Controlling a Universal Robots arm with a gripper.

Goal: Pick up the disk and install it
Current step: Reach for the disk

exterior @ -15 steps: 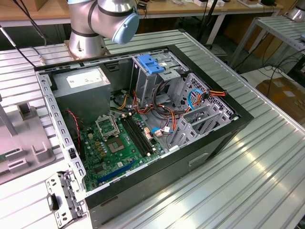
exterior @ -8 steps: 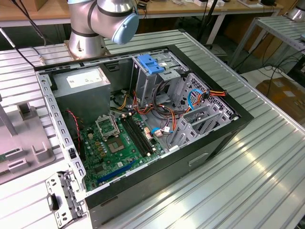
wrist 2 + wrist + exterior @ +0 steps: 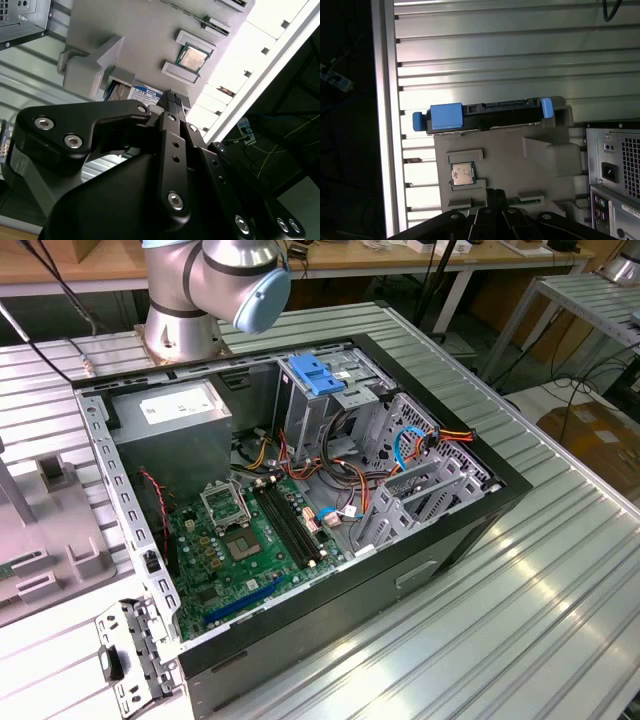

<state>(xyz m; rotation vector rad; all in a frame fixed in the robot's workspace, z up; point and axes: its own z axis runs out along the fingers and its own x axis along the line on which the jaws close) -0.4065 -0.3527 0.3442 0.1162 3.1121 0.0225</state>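
While the disk is standing on its long edge in a slot at one end of the grey holder, the pick-up step is only beginning and nothing is being carried. The gripper is hovering over the holder, apart from the disk, with its jaws lying together and empty, as both wrist views are showing.

Assessment: the grasp is calling for the jaws to be parted and lined up across the disk's thin body, between the blue rails at its two ends. It is also calling for a straight descent that is keeping clear of the holder's raised walls.

Contents, holder: besides the disk, a square chip is lying flat in its own framed pocket, well apart from the disk's slot. A narrow pocket near the gripper is holding something greenish that I cannot identify.

Contents, case: it is lying open on the tabletop, just beside the holder. It is housing a grey supply, a green board, loose cables and a bare blue bracket on top of the drive cage. No disk is sitting in it, so installation is not yet under way.
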